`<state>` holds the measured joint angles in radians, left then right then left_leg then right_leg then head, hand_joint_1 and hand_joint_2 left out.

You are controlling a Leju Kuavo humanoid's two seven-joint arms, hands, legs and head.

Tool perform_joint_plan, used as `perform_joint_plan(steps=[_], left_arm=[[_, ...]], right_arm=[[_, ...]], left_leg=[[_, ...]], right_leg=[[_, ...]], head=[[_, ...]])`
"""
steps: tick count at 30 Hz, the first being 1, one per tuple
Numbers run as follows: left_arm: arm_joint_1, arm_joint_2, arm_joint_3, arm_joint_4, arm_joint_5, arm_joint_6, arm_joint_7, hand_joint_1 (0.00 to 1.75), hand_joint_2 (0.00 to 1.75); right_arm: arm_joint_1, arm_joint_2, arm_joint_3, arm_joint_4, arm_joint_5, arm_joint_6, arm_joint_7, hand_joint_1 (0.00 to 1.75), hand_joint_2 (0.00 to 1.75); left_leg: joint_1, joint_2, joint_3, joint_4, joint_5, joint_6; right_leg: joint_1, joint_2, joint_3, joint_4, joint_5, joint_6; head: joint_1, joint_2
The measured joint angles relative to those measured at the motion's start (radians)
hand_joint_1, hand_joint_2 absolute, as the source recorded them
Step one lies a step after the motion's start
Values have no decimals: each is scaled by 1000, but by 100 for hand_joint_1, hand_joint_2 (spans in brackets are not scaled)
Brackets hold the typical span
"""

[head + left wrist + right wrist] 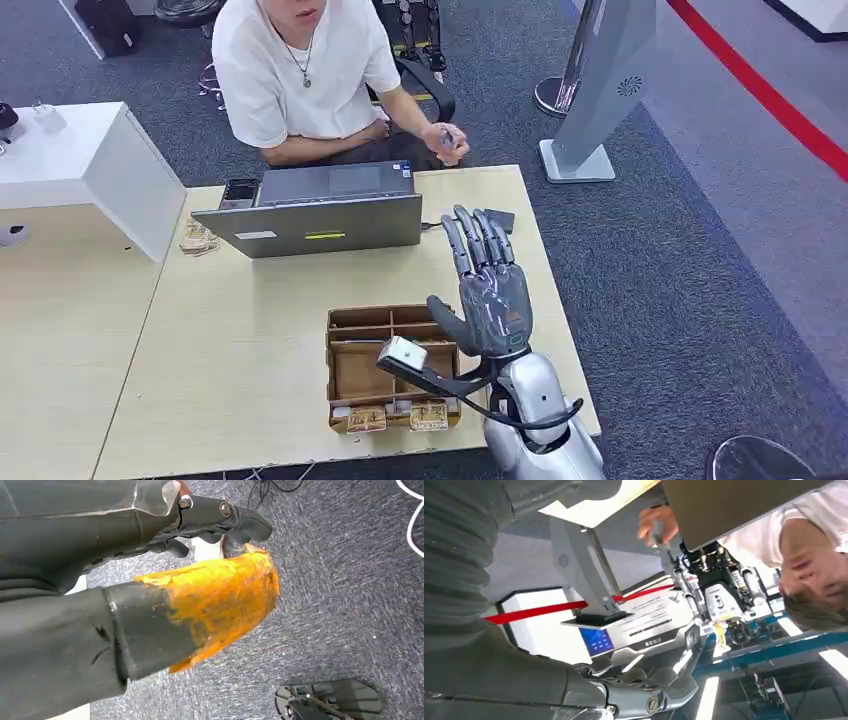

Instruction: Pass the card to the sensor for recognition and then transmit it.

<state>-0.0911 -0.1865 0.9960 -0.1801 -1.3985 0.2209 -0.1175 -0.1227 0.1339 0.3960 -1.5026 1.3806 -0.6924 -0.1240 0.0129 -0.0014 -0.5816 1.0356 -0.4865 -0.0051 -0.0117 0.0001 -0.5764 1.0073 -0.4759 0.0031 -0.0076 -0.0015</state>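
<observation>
Right now the right robot hand [492, 290] is lifted over the surface [240, 340] with its fingers straight, apart, and pointing away from the robot; it holds nothing. I cannot tell where the card is. Just beside this hand sits a brown box [385, 365] with small sections. Farther off, a grey laptop [315, 210] stands open near a person [305, 75] in a white shirt. The left robot hand [150, 570] hangs over grey carpet [350, 580]; its grip I cannot tell.

No legible text; sign board [651, 615] print too blurred.
</observation>
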Motion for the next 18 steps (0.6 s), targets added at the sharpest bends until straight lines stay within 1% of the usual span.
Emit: perform_joint_plan(steps=[3, 6, 7, 9, 18], left_arm=[[0, 0, 0, 0, 4, 1, -3, 0, 0], [2, 0, 0, 0, 14, 6, -3, 0, 0], [3, 0, 0, 0, 14, 7, -4, 0, 0], [3, 1, 0, 0, 17, 10, -6, 0, 0], [5, 3, 0, 0, 27, 11, -8, 0, 0]], right_arm=[[19, -1, 0, -24, -36, 0, -28, 0, 175], [53, -1, 0, -62, -134, 0, -91, 0, 175], [65, -2, 2, -73, -160, 0, -101, 0, 175], [90, -10, 13, -97, -205, 0, -109, 0, 175], [150, -58, 65, -129, -247, 2, -111, 0, 175]], left_leg=[[0, 0, 0, 0, 0, 0], [0, 0, 0, 0, 0, 0], [0, 0, 0, 0, 0, 0], [0, 0, 0, 0, 0, 0], [0, 0, 0, 0, 0, 0]], right_leg=[[0, 0, 0, 0, 0, 0], [0, 0, 0, 0, 0, 0], [0, 0, 0, 0, 0, 0], [0, 0, 0, 0, 0, 0], [0, 0, 0, 0, 0, 0]], head=[[0, 0], [0, 0], [0, 0], [0, 0], [0, 0]])
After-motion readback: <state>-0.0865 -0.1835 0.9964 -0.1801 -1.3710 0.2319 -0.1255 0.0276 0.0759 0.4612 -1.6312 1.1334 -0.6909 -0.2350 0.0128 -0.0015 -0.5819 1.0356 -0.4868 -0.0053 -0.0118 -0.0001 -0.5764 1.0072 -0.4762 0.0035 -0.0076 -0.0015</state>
